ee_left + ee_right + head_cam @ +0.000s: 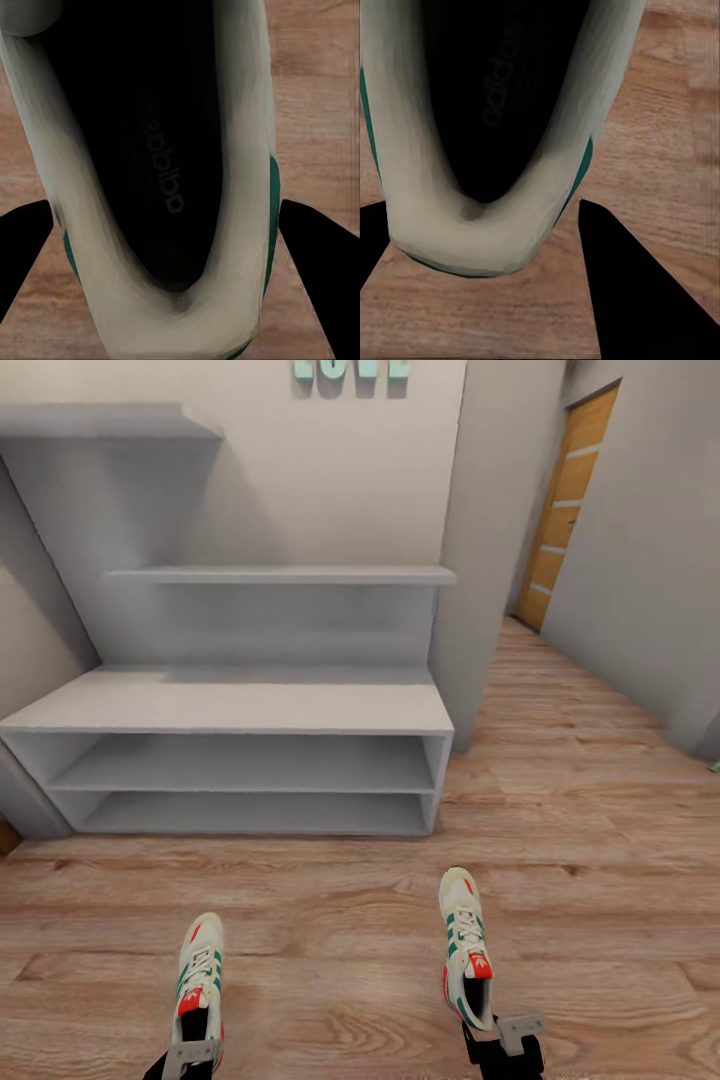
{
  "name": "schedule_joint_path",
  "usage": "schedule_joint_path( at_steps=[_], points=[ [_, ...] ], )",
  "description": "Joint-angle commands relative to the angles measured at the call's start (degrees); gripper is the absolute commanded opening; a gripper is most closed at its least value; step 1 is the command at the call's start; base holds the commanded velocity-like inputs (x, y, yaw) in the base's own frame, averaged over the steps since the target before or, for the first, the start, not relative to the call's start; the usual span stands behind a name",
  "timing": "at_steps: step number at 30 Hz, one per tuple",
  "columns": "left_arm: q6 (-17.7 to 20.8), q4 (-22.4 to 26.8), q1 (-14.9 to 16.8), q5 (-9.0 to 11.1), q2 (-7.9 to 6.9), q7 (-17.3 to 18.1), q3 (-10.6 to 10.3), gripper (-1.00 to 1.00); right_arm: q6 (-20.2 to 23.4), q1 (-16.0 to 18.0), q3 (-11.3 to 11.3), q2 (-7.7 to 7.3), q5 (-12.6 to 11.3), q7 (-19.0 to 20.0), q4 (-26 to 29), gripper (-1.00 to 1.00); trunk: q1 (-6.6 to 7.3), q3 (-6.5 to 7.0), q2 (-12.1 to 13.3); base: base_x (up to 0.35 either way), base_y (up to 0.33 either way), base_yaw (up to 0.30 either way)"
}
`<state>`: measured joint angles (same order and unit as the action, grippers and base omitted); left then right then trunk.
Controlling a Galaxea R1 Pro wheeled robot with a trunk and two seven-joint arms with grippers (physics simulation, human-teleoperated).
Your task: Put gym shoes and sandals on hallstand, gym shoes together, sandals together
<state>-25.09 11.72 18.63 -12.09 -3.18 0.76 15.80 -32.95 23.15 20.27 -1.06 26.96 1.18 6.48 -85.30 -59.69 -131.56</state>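
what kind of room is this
Most likely a home entry corridor: a pale built-in hallstand with open shoe shelves against the wall, wood plank floor running back to a wooden door, and two gym shoes held in my grippers.

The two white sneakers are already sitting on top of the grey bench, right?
Not right. Both sneakers, the left one and the right one, are held in my grippers in front of the hallstand; its bench top is bare. The head view shows it.
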Motion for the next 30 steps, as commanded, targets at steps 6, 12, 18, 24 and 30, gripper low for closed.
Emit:
schedule_joint_path(
  at_steps=[6, 12, 18, 24, 30],
  points=[
    [-0.22, -0.03, 0.01, -0.62, 0.01, 0.03, 0.47, -1.00, -0.19, 0.05, 0.49, 0.01, 0.38, 0.05, -0.06, -1.00, 0.01, -0.04, -0.02, 0.000, 0.000, -0.300],
    [-0.22, -0.03, 0.01, -0.60, 0.01, 0.03, 0.46, -1.00, -0.19, 0.05, 0.47, 0.12, 0.38, 0.16, -0.05, -1.00, 0.01, -0.04, -0.02, 0.000, 0.000, -0.139],
    [-0.22, -0.03, 0.06, -0.59, 0.01, 0.03, 0.46, -1.00, -0.19, 0.05, 0.47, 0.29, 0.38, 0.14, 0.02, -1.00, 0.01, -0.04, -0.02, 0.000, 0.000, -0.012],
    [-0.13, 0.13, 0.08, -0.51, 0.03, 0.09, 0.38, -1.00, -0.19, 0.05, 0.61, -0.18, 0.30, 0.08, 0.26, -1.00, 0.01, -0.04, -0.02, 0.000, 0.000, 0.000],
    [0.72, 0.32, 0.33, -0.50, 0.13, 0.13, 0.51, -1.00, -0.19, 0.05, 0.78, -0.63, 0.22, 0.04, 0.50, -1.00, 0.01, -0.04, -0.02, 0.000, 0.000, 0.000]
  ],
)
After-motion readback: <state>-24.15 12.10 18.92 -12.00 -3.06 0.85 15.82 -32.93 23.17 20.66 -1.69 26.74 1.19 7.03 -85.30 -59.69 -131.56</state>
